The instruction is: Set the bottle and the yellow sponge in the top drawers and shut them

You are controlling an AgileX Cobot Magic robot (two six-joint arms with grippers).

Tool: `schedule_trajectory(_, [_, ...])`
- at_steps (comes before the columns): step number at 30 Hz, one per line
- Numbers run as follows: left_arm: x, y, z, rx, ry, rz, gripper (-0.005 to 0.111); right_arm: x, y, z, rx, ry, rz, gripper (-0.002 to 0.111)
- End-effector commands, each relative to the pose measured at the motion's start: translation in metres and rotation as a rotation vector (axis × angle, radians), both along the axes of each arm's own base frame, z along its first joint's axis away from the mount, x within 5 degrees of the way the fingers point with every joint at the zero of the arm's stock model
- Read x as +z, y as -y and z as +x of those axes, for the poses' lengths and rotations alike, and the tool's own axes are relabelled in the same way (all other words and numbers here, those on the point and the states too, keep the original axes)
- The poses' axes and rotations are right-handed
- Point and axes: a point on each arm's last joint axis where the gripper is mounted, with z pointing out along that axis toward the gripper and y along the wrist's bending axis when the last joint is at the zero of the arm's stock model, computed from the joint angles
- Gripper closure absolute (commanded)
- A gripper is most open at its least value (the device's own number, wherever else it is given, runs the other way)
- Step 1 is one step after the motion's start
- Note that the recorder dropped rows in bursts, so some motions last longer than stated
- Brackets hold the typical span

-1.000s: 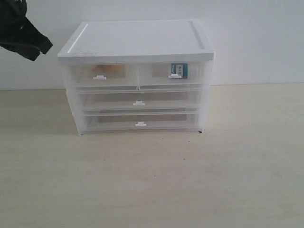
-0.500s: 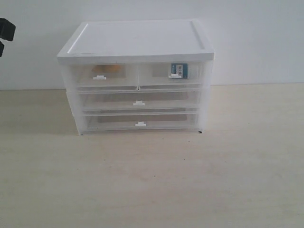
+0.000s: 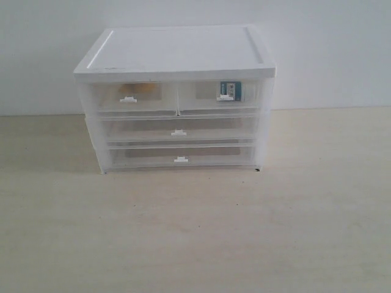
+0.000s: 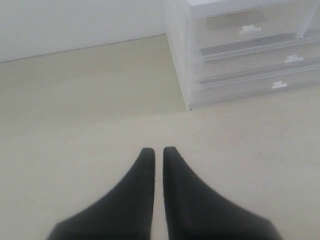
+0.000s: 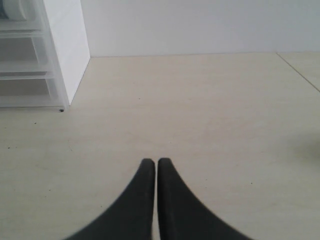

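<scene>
The white-topped cabinet (image 3: 176, 54) stands at the back of the table with all drawers pushed in. Inside the right top drawer (image 3: 220, 97) the bottle (image 3: 230, 90) shows its teal-and-white label through the clear front. A dull yellow shape, the yellow sponge (image 3: 142, 89), shows faintly inside the left top drawer (image 3: 131, 99). Neither arm appears in the exterior view. My left gripper (image 4: 159, 150) is shut and holds nothing, hovering over the table left of the cabinet (image 4: 240, 50). My right gripper (image 5: 152, 161) is shut and holds nothing, over the table right of the cabinet (image 5: 62, 45).
Two full-width clear drawers (image 3: 178, 133) sit below the top pair, both pushed in. The pale wooden table (image 3: 195, 232) stretches in front of the cabinet and a white wall (image 3: 330, 49) rises behind it.
The left arm, seen at the upper left edge a second ago, has withdrawn out of the exterior view. The cabinet and its contents have not moved.
</scene>
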Motion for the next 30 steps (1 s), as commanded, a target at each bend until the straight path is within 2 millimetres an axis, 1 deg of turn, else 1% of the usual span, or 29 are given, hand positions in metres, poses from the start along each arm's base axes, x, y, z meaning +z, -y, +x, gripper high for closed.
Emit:
schedule_trajectory(1, [-0.006, -0.005, -0.018, 0.008, 0.033, -0.028, 0.102, 0.0, 0.0, 0.0, -0.002, 0.007, 0.001, 0.108])
schedule_trajectory(8, [-0.021, -0.008, -0.035, -0.012, 0.117, -0.038, 0.102, 0.0, 0.0, 0.0, -0.002, 0.007, 0.001, 0.108])
schedule_trajectory(11, [-0.03, -0.01, -0.041, -0.007, 0.126, -0.058, 0.102, 0.0, 0.0, 0.0, -0.002, 0.007, 0.001, 0.108])
schedule_trajectory(21, [-0.067, -0.009, -0.05, -0.046, 0.214, -0.086, 0.102, 0.0, 0.0, 0.0, -0.002, 0.007, 0.001, 0.108])
schedule_trajectory(25, [-0.084, -0.012, -0.064, -0.055, 0.252, -0.096, 0.102, 0.0, 0.0, 0.0, -0.002, 0.007, 0.001, 0.108])
schedule_trajectory(30, [-0.097, -0.017, -0.08, -0.059, 0.314, -0.083, 0.102, 0.0, 0.0, 0.0, -0.002, 0.007, 0.001, 0.108])
